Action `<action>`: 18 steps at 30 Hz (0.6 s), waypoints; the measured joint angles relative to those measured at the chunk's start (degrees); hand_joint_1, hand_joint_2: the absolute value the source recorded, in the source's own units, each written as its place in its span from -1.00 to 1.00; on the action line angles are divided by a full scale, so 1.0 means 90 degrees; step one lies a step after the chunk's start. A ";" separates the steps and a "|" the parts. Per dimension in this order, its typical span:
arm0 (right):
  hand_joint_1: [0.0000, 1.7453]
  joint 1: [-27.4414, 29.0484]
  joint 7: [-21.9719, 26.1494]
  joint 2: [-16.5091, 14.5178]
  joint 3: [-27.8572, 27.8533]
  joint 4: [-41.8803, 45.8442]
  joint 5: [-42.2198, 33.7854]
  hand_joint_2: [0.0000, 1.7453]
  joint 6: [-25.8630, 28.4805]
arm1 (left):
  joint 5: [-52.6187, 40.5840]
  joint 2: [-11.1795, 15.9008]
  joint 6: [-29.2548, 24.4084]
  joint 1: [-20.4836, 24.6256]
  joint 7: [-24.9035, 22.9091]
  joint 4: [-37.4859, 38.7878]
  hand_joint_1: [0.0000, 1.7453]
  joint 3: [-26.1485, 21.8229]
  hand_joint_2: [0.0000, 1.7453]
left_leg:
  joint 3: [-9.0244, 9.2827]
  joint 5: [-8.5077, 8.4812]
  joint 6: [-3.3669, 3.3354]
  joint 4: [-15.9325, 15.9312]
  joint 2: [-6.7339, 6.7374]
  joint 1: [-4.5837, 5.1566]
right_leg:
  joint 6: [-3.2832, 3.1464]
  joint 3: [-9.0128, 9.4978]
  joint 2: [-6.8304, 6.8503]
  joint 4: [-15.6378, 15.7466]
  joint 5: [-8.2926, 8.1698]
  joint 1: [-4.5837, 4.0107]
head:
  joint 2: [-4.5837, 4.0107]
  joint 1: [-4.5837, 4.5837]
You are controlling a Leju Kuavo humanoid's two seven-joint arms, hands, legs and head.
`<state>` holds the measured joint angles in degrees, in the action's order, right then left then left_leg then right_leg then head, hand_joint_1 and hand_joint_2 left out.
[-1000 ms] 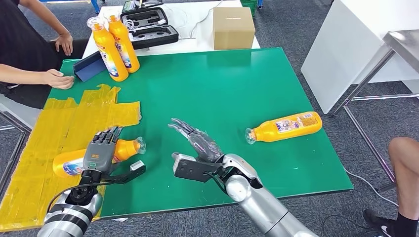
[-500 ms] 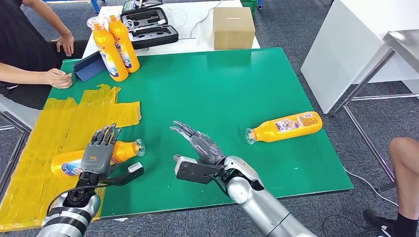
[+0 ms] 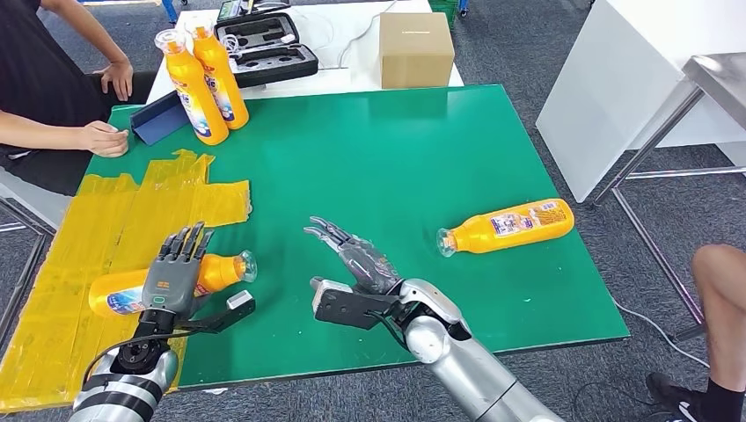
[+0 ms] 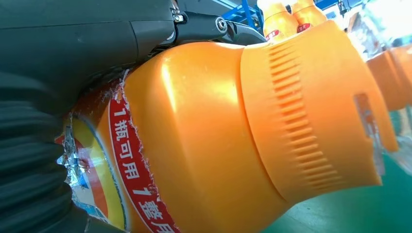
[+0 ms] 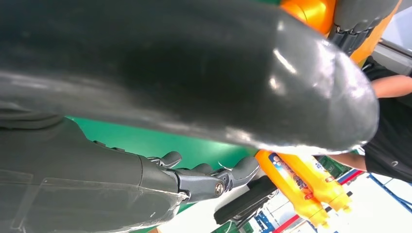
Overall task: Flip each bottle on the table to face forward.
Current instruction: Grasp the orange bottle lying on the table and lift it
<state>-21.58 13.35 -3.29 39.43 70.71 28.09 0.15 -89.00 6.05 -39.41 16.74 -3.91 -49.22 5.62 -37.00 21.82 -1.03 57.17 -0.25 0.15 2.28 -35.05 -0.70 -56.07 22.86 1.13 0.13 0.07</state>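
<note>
**Left hand on the lying bottle**

We see our left hand (image 3: 173, 280) resting open on an orange bottle (image 3: 119, 292) that lies on its side on the yellow tape (image 3: 106, 220) at the green tabletop (image 3: 396, 158). Our right hand (image 3: 356, 261) hovers empty, fingers spread. A second bottle (image 3: 510, 225) lies on its side near the right edge.

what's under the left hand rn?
A lying orange bottle on the yellow tape; the left hand rests across its middle. Cap end and base stick out on either side. The label under the palm is covered.
</note>
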 joint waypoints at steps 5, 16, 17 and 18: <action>-1.00 0.0010 0.0001 0.0005 0.0000 0.0000 0.0005 -1.00 0.0000 | -0.0001 -0.0004 0.0082 -0.0019 0.0103 -0.0041 -1.00 -0.0040 -0.50 | 0.0000 0.0000 0.0000 0.0000 -0.0001 0.0000 | 0.0000 0.0000 0.0000 0.0000 0.0000 0.0000 | 0.0000 0.0000; -1.00 -0.0523 0.0162 -0.0225 0.0099 -0.0214 -0.0159 -1.00 -0.0389 | 0.0050 0.0641 0.2482 0.1763 0.1296 0.1371 -1.00 -0.0085 -1.00 | -0.0004 -0.0030 0.0040 -0.0002 0.0011 -0.0027 | -0.0054 -0.0018 -0.0023 -0.0006 -0.0040 -0.0034 | 0.0000 0.0002; -1.00 -0.0566 0.0168 -0.0243 0.0110 -0.0250 -0.0168 -1.00 -0.0398 | 0.0052 0.0709 0.2490 0.1875 0.1356 0.1506 -1.00 -0.0083 -1.00 | -0.0006 -0.0035 0.0044 -0.0002 0.0013 -0.0032 | -0.0058 -0.0023 -0.0027 -0.0006 -0.0044 -0.0037 | 0.0000 0.0003; -1.00 -0.0599 0.0171 -0.0254 0.0121 -0.0282 -0.0174 -1.00 -0.0403 | 0.0051 0.0750 0.2489 0.1959 0.1394 0.1605 -1.00 -0.0080 -1.00 | -0.0009 -0.0038 0.0046 -0.0001 0.0012 -0.0035 | -0.0059 -0.0025 -0.0026 -0.0006 -0.0044 -0.0038 | 0.0000 0.0002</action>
<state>-26.97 14.90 -5.57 40.52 68.17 26.52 -3.47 -88.54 12.80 -17.00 34.37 8.63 -34.77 4.90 -37.08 21.48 -0.62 57.16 -0.14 -0.16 1.75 -35.27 -0.93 -56.13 22.46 0.78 0.13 0.08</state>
